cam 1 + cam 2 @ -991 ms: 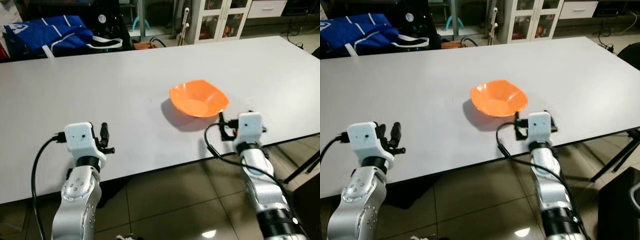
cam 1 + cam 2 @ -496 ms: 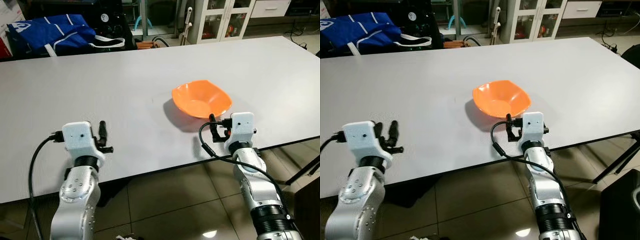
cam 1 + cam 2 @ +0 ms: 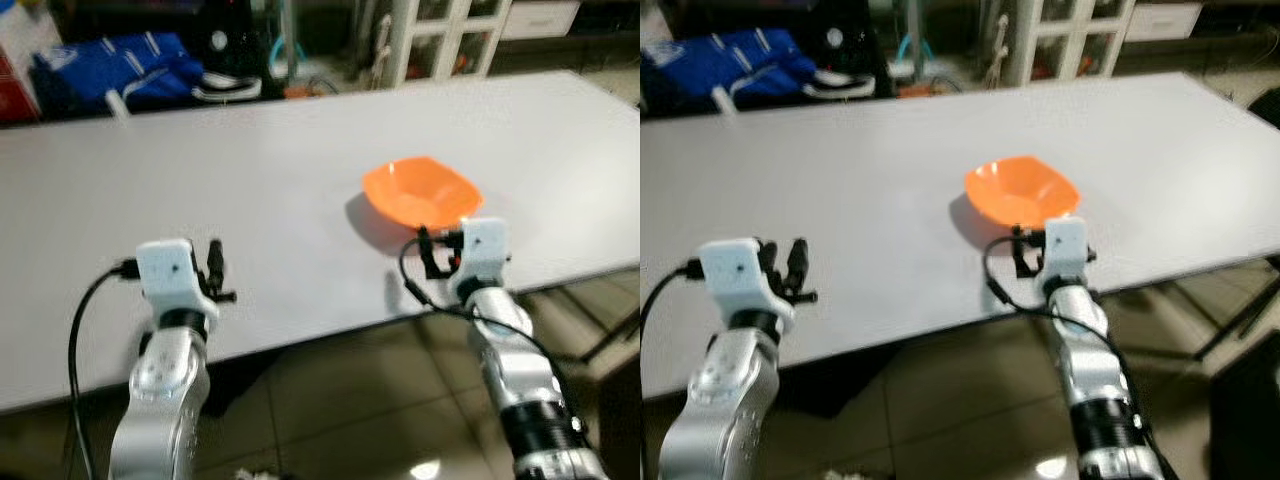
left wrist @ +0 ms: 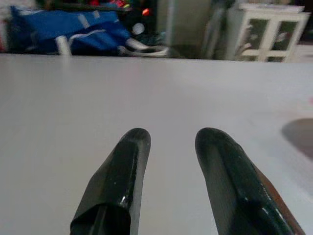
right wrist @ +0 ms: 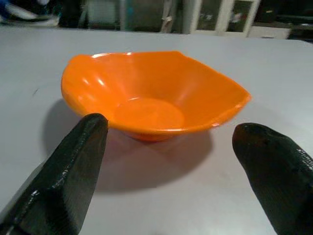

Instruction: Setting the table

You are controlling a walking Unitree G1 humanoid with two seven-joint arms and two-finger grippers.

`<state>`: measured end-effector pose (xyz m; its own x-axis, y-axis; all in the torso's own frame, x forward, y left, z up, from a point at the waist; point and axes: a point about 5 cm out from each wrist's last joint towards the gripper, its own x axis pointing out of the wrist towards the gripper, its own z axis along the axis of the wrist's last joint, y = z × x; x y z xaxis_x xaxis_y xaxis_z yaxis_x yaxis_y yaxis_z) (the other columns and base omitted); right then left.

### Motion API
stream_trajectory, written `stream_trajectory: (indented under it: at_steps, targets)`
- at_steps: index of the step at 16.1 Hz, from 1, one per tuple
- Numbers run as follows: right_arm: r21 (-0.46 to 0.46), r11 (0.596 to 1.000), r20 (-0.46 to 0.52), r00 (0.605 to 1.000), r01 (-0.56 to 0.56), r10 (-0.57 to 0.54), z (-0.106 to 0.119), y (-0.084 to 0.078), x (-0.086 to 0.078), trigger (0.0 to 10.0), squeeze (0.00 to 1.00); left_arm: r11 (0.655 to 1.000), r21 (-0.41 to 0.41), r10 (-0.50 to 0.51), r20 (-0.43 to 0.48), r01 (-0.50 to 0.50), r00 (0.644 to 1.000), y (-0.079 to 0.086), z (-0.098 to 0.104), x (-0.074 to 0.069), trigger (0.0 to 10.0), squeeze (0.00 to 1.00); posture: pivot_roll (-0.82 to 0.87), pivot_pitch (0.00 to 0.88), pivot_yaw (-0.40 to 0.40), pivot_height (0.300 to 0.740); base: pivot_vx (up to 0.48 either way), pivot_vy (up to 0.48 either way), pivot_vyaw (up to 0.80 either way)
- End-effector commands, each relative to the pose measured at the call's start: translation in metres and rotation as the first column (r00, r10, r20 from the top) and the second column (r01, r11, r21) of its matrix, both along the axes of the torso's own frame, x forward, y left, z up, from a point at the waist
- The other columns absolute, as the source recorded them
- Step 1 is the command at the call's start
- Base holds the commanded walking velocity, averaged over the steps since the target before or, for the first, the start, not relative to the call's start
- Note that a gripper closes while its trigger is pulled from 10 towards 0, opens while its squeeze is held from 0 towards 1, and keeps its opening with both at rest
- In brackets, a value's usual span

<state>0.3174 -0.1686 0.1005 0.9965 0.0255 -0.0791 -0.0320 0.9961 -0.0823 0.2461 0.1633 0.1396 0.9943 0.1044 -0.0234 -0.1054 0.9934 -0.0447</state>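
A: Where's the orange bowl point(image 5: 155, 95)?

B: Near the table's point(image 3: 250, 180) front edge, right side. The right gripper point(image 5: 168, 164) is spread wide just short of it. It should straddle the rim squarely before closing. The left gripper point(image 4: 171, 147) is parted, empty.

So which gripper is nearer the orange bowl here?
Right. The right gripper sits open just in front of the orange bowl, not touching it; the left gripper hovers over bare table far to its left.

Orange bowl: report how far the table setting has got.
Done: one orange bowl sits upright on the white table. In hand: the right end effector is open, fingers apart just short of the bowl's near rim, not touching it. The left end effector is open over bare tabletop. Left: grasp and place the bowl.
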Motion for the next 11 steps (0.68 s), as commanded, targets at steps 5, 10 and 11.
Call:
stream_trajectory:
  at_steps: [5,10,11]
  targets:
    - [0.003,1.000,-0.016,1.000,-0.012,0.012,0.0012,0.0040,0.0071,10.0,0.00,1.000,0.019,-0.002,0.003,0.002,1.000,0.0018,0.0026,0.0002,10.0,0.00,-0.06,0.000,0.035,0.740,-0.246,0.329,0.32]
    - [0.010,1.000,-0.023,1.000,-0.012,0.012,-0.0010,0.0050,0.0077,10.0,0.00,1.000,0.005,-0.005,-0.003,0.005,1.000,0.0021,0.0026,0.0001,10.0,0.00,-0.06,0.000,0.036,0.740,-0.256,0.373,0.64]
    - [0.009,1.000,-0.021,1.000,-0.013,0.014,-0.0009,0.0049,0.0079,10.0,0.00,1.000,0.002,-0.008,-0.007,0.008,1.000,0.0020,0.0023,0.0006,10.0,0.00,-0.06,0.000,0.036,0.740,0.000,0.428,0.00]
